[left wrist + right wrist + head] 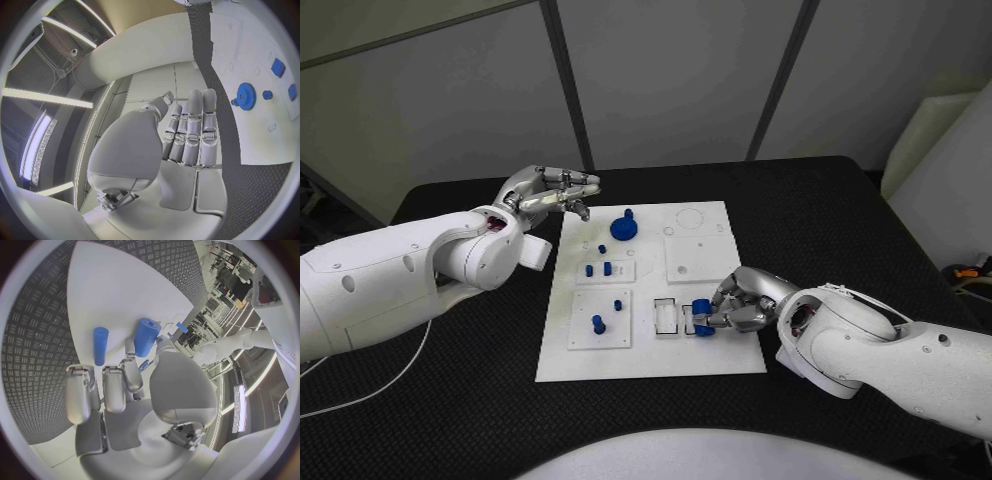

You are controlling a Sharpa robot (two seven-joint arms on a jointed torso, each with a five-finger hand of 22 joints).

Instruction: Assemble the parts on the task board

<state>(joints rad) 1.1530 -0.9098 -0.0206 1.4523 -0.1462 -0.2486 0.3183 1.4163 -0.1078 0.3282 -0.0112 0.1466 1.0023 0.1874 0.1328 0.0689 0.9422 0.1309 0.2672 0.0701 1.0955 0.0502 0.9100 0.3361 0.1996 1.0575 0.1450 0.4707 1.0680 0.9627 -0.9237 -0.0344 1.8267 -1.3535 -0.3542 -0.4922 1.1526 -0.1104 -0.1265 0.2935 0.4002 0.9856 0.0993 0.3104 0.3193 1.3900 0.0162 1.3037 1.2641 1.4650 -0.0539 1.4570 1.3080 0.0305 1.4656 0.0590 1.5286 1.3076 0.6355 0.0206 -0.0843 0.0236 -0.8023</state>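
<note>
Your right hand [737,303] holds a blue cylinder part [702,318] over the near right side of the white task board [651,355], beside another blue peg [100,345]. Your left hand [554,193] holds nothing, fingers apart, above the counter [834,220] at the board's far left corner, near the blue gear [623,227].

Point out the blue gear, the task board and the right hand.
blue gear [623,228], head view, toothed disc.
task board [651,360], head view, bare near edge.
right hand [737,303], head view, middle of the hand.
</note>
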